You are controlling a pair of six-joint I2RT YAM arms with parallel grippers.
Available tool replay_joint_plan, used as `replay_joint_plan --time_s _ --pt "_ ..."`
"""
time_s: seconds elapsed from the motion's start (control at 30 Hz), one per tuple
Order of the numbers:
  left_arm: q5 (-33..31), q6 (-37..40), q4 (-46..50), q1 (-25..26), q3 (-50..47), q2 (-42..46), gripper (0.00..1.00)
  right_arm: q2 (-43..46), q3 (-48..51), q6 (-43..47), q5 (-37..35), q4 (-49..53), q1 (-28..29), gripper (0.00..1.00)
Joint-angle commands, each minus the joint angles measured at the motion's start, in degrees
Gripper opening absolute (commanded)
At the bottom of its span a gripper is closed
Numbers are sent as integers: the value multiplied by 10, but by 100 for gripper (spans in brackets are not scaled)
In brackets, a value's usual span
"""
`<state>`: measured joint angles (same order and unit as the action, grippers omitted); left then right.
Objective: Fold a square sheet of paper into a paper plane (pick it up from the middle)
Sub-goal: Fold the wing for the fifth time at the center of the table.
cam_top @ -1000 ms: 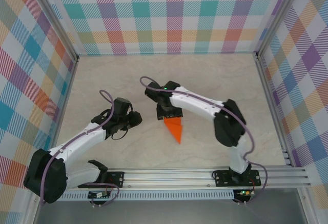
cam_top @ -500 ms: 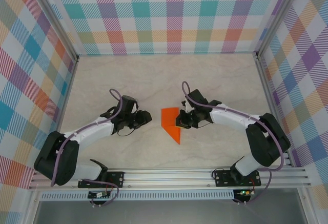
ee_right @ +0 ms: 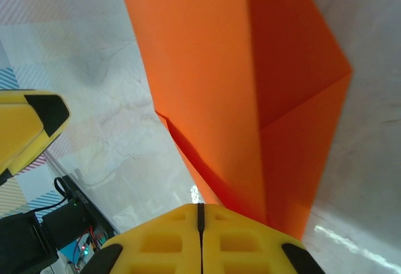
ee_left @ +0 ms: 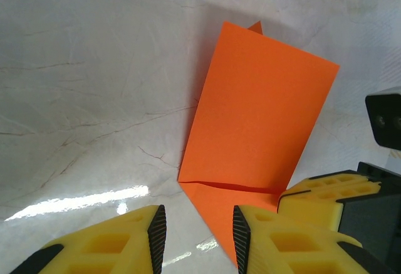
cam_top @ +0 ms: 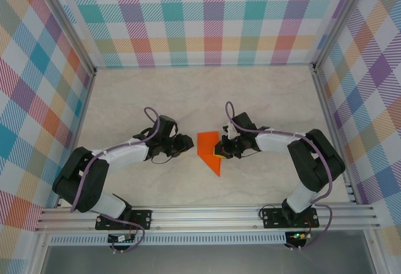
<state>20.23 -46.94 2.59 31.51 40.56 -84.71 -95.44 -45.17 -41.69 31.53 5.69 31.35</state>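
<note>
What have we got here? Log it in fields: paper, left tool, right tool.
paper: orange paper, partly folded, pointed end toward the arm bases, lying on the table
left tool: left tool open, nothing between its fingers, beside the paper's left edge
right tool: right tool shut, tips at the paper's right side; pinching or pressing, cannot tell

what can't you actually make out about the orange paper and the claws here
Right wrist view: whether the shut right claw pinches the orange paper; its own fingers cover the contact.
Top view: the paper's right edge, hidden under the right claw.
Left wrist view: the paper's near tip, behind a finger of the open left claw.
</note>
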Motion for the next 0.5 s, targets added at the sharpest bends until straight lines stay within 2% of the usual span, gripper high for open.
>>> replay_joint_plan --time_s 0.0,0.47 --pt "14 -7 -14 10 17 -16 36 -20 18 6 29 -39 -12 6" --pt "13 -27 -27 47 49 -73 42 -56 70 1 52 -104 -53 5"
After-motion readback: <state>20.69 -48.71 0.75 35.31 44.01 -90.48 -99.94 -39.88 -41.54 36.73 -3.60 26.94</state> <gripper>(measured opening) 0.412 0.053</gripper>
